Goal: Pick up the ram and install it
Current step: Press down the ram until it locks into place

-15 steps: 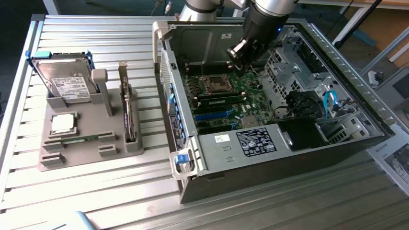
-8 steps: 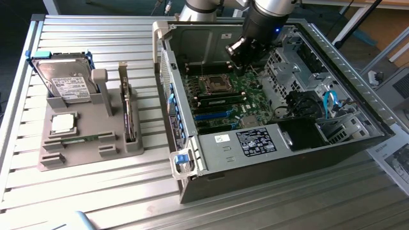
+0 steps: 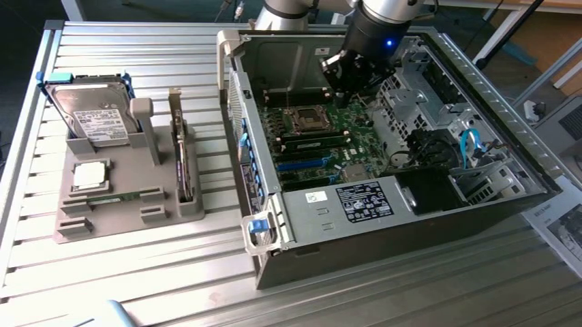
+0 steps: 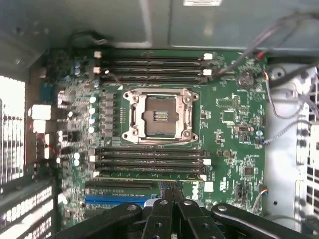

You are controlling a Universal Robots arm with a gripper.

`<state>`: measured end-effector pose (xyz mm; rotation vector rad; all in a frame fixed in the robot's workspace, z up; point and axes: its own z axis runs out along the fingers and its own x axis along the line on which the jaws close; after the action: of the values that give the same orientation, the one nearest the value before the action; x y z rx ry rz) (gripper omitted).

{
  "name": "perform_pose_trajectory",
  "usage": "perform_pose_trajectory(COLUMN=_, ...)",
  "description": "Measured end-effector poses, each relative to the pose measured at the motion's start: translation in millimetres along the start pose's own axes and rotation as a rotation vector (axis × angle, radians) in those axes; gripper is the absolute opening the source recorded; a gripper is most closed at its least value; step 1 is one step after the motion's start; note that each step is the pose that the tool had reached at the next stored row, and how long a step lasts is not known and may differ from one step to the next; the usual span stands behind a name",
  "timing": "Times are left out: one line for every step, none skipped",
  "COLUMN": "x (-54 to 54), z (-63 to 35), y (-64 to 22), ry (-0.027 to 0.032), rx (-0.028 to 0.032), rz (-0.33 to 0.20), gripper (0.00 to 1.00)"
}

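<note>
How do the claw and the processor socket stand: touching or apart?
Apart. In the wrist view, memory slots lie between the claw and the processor socket.

Silver-grey cylindrical arm segment (image 3: 386,10), smooth metal finish, joint housing (image 3: 286,10) of the same grey behind it; below, a matte black cylindrical wrist unit (image 3: 369,37) with a small glowing blue indicator light (image 3: 389,44); black mechanical gripper (image 3: 350,85) beneath, blocky and angular. From the wrist view: the gripper (image 4: 174,199) as black linkage bars, rounded at the ends; round silver pivot screws (image 4: 132,207) at each joint; two narrow black fingers (image 4: 180,191) running parallel, pressed close together.
</note>
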<state>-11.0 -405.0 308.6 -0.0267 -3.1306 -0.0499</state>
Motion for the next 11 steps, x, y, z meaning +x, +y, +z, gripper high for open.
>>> perform_pose_trajectory(x=0.0, z=0.0, y=0.0, ry=-0.0004, rx=-0.0001, rz=0.012, gripper=0.11)
perform_pose_trajectory(x=0.0, z=0.0, y=0.0, ry=-0.0004, rx=-0.0001, rz=0.013, gripper=0.11)
perform_pose_trajectory(x=0.0, z=0.0, y=0.0, ry=-0.0005, rx=-0.0002, rz=0.014, gripper=0.11)
perform_pose_trajectory(x=0.0, z=0.0, y=0.0, ry=-0.0005, rx=-0.0001, rz=0.014, gripper=0.11)
perform_pose_trajectory(x=0.0, z=0.0, y=0.0, ry=-0.0005, rx=-0.0001, rz=0.014, gripper=0.11)
perform_pose_trajectory(x=0.0, z=0.0, y=0.0, ry=-0.0008, rx=-0.0002, rz=0.014, gripper=0.11)
perform_pose_trajectory(x=0.2, z=0.0, y=0.0, ry=-0.0018, rx=-0.0002, rz=0.014, gripper=0.11)
perform_pose_trajectory(x=0.4, z=0.1, y=0.0, ry=-0.0030, rx=-0.0003, rz=0.014, gripper=0.11)
perform_pose_trajectory(x=0.6, z=0.1, y=0.0, ry=-0.0045, rx=-0.0004, rz=0.014, gripper=0.11)
perform_pose_trajectory(x=0.8, z=0.1, y=0.0, ry=-0.0059, rx=-0.0004, rz=0.014, gripper=0.11)
perform_pose_trajectory(x=1.2, z=0.1, y=0.0, ry=-0.0077, rx=-0.0004, rz=0.014, gripper=0.11)
